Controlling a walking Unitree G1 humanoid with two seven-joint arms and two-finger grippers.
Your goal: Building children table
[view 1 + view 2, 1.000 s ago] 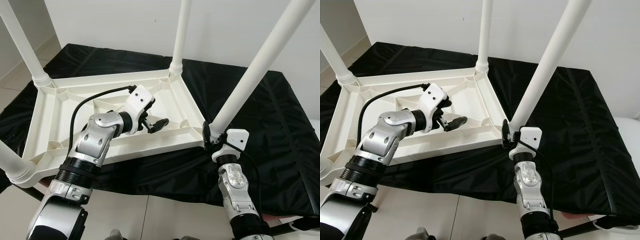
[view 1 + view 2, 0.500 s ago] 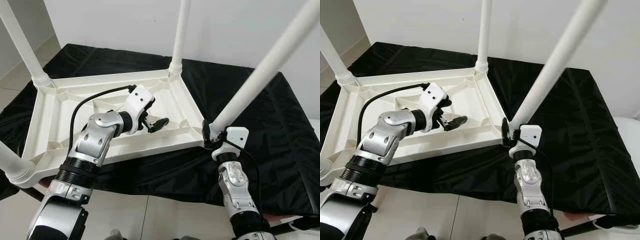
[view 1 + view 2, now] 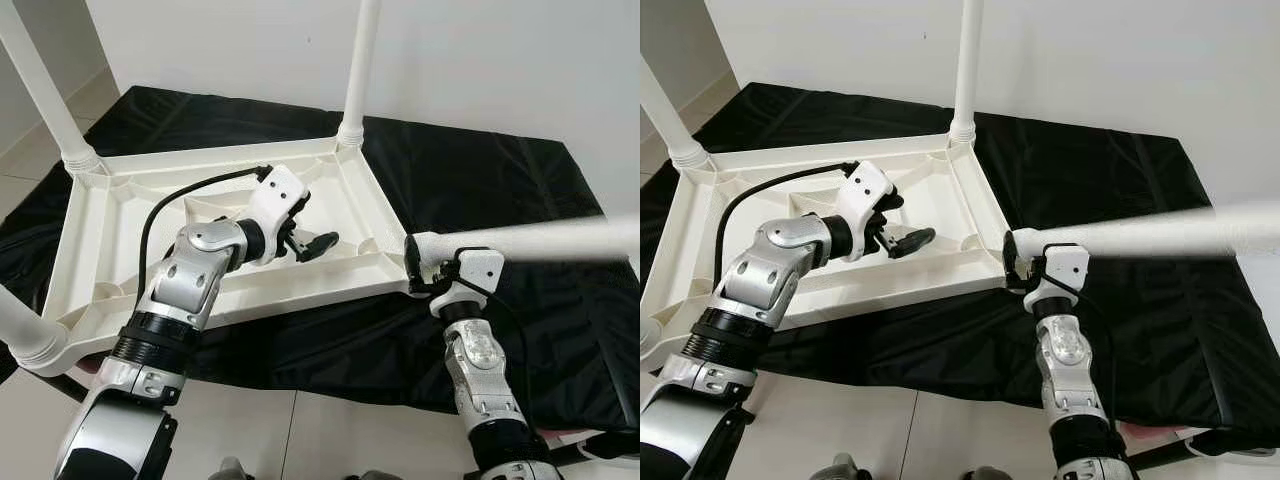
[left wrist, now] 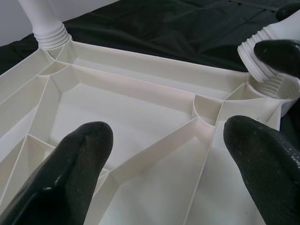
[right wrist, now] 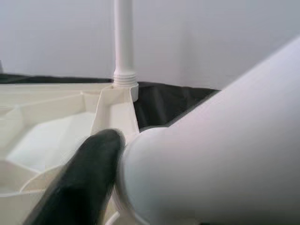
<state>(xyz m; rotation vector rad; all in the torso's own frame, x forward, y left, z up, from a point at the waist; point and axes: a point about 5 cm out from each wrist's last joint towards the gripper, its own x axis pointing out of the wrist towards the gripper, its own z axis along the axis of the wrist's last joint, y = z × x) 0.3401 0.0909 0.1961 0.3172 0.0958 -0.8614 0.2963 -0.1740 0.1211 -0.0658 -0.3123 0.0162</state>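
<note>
My right tool is at the white leg, tilted right at the tabletop's near-right corner. My left tool hovers open over the tabletop.

- The white leg at my right gripper is smeared with blur and runs off the picture's right edge.
- My right gripper's fingers are mostly hidden behind that leg's threaded end, so I cannot tell their grip.
- 2 upright legs are cut off at the top edge.
- The black cloth runs out past the right edge.
</note>
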